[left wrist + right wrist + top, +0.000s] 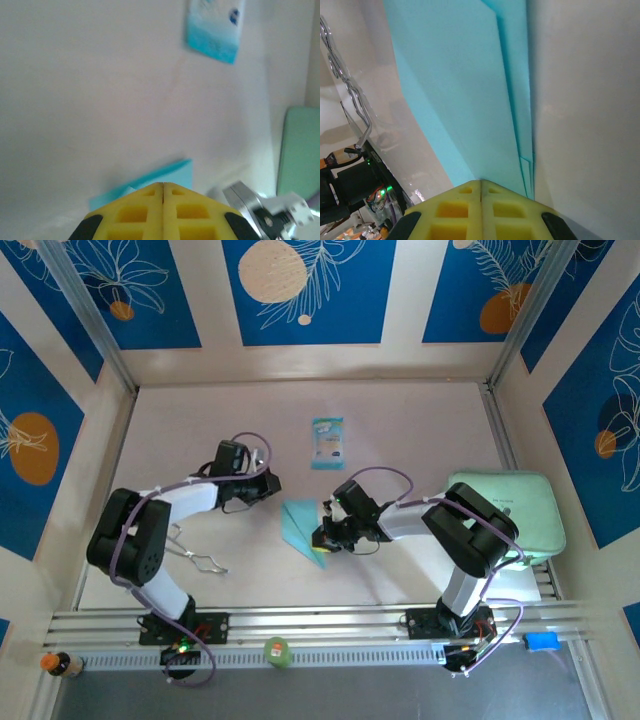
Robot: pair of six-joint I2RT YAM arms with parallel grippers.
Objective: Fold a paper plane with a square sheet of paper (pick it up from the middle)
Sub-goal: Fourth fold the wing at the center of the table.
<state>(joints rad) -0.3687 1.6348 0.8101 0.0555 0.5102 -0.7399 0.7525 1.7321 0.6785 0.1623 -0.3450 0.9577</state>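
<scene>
Right jaws shut, tips at the half-folded paper plane's [460,90] 4 o'clock edge, grip unclear; left jaws shut, empty, 10 o'clock. Light, limp, slippery: best pinched at layered crease.

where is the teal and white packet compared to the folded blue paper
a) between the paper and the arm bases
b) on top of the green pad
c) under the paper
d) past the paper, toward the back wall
d: in the top view the packet lies flat by itself beyond the folded blue paper, on the side away from the arms, with a gap between the two.
</scene>
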